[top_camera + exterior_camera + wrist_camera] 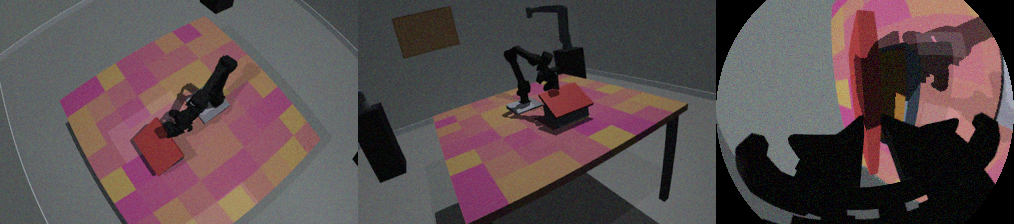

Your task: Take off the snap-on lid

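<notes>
A red snap-on lid [158, 149] [567, 98] sits tilted on the dark storage box [569, 119] [141, 155] near the middle of the checkered table [237, 159] [521, 170]. The lid's edge nearest the arm is raised and its far edge rests on the box. My gripper [163, 131] [552, 89] [870, 117] is shut on that raised edge. In the wrist view the lid [865, 56] shows edge-on as a red strip running up between the fingers. The box's inside is partly hidden.
The arm's grey base plate [217, 111] [521, 107] lies just behind the box. A black cabinet [378, 142] stands on the floor to the left. A dark stand with another arm [569, 61] is behind the table's far corner.
</notes>
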